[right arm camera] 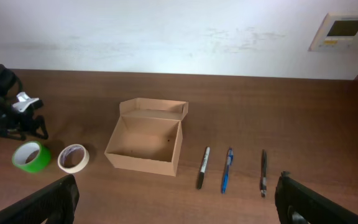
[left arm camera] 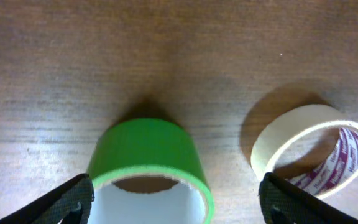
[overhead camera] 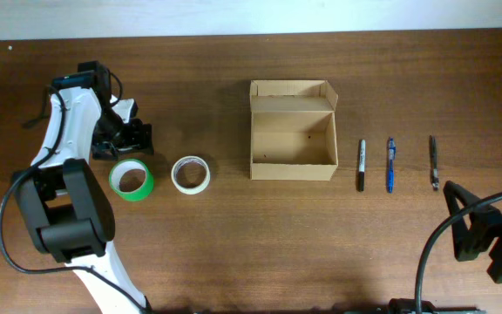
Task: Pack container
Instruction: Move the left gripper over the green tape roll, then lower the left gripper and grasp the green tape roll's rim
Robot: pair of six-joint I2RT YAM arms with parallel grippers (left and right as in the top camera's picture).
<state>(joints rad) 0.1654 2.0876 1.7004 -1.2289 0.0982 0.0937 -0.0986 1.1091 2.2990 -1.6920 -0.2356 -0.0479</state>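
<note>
We are hovering above and just behind the green tape roll (left arm camera: 145, 149) with our left gripper (left arm camera: 179, 199), jaws wide (seemingly not touching it); our right gripper (right arm camera: 179, 202) is gaping wide too.

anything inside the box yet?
No. Only bare cardboard floor shows in the box, and its flap is open. The green tape and white tape lie outside it. The front wall hides the strip of floor just behind it.

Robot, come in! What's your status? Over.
Left pincer open, aimed at green tape roll. Right pincer open, empty. Tan cardboard box open, nothing inside. Nothing blocking its mouth.
</note>
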